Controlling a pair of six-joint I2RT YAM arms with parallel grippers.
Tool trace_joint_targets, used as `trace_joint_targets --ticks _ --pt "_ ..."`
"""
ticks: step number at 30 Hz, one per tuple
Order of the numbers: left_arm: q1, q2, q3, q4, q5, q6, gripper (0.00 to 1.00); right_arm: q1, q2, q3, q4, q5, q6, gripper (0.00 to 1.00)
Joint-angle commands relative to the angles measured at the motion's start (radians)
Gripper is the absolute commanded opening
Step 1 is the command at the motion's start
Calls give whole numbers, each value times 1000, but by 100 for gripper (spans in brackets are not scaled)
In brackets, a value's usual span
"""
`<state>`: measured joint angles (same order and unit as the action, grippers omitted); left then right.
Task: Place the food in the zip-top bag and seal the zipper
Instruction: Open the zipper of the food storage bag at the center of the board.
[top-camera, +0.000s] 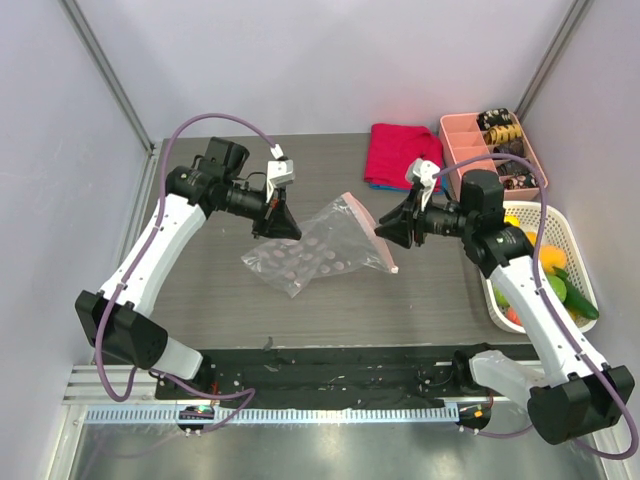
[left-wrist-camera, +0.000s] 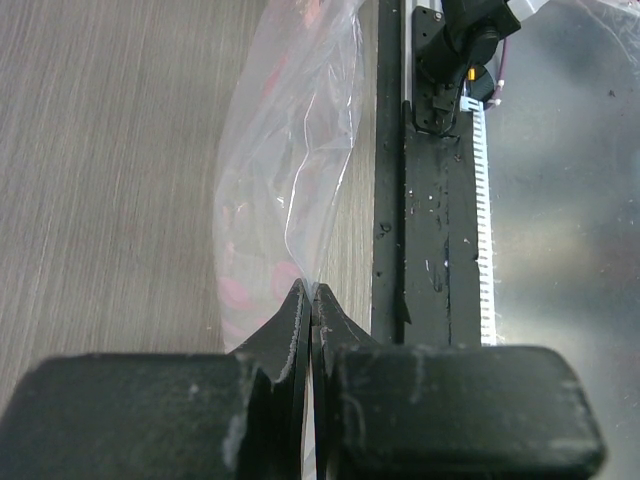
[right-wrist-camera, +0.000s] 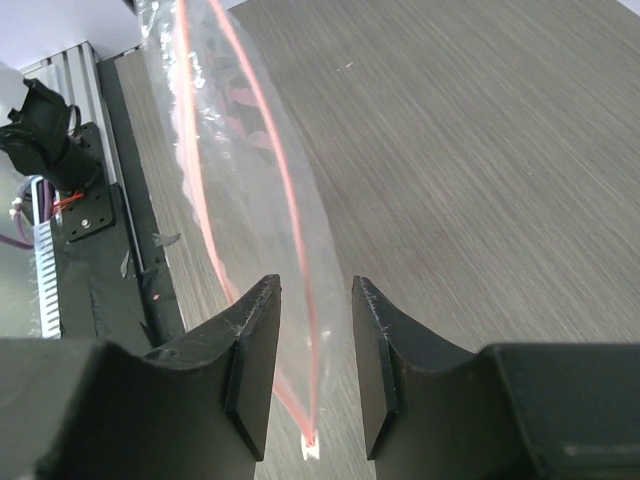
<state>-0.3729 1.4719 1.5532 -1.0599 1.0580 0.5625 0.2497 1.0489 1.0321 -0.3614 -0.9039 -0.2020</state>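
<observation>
bag (top-camera: 315, 250): floppy, slick, probably best grabbed by the zipper (right-wrist-camera: 300, 250)
left end effector (top-camera: 283, 222): pinching bag
right end effector (top-camera: 385, 232): open around zipper

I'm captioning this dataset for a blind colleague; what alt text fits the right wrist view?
The open right gripper, with two black fingers, straddles the edge of a clear, crinkly plastic bag, whose thin pink zipper strip runs up between them. A grey wood-grain table lies beneath.
</observation>
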Motion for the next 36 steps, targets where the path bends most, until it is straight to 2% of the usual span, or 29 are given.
trace_joint_targets --ticks 1,4,6,7,8,9,10,11,12,14,15,16,17,18,19,21,23,26,28,29,32,36 --pt "-3 5 44 -5 25 19 0 57 -7 -20 62 37 9 40" --pt "-3 2 38 -5 27 19 0 77 2 -23 70 62 6 40" --pt "-3 4 36 -2 25 16 0 77 13 -15 65 74 15 35" --pt "-3 5 35 26 20 -15 0 77 16 -9 58 82 44 15" --pt "-3 5 27 53 -8 -53 0 79 13 5 49 98 80 4" --pt "-3 5 16 105 -33 -106 2 79 7 11 47 117 139 1" --pt "-1 7 -2 201 -67 -241 6 79 -1 16 39 143 248 1" --pt "-1 5 -10 256 -137 -298 15 79 -28 23 32 146 324 1" --pt "-1 8 -16 303 -186 -378 35 77 -44 23 29 152 393 1" --pt "-1 13 2 389 -298 -526 45 79 -76 29 24 160 577 1" --pt "-1 10 14 411 -340 -558 70 77 -102 32 18 171 622 1" --pt "-1 8 39 435 -386 -617 85 79 -112 39 7 186 671 1" --pt "-1 5 53 466 -456 -722 86 77 -119 55 -23 229 743 1" --pt "0 4 68 465 -578 -765 90 77 -130 66 -42 246 775 1" --pt "2 1 108 454 -620 -791 91 79 -135 77 -60 267 803 1" --pt "9 -19 122 431 -708 -840 100 77 -148 103 -117 338 895 1" --pt "18 -71 107 426 -736 -863 100 62 -145 169 -230 400 897 1" --pt "80 -145 36 436 -563 -926 100 -6 -138 210 -333 474 912 1" --pt "77 -177 -25 416 -470 -938 100 -18 -144 206 -356 510 991 1" --pt "63 -215 -50 417 -477 -949 100 -26 -145 194 -364 519 1006 1" --pt "-9 -261 -107 377 -555 -914 100 -53 -156 132 -326 505 1059 1" --pt "-49 -231 -122 318 -543 -928 100 -52 -167 8 -205 428 1107 1"
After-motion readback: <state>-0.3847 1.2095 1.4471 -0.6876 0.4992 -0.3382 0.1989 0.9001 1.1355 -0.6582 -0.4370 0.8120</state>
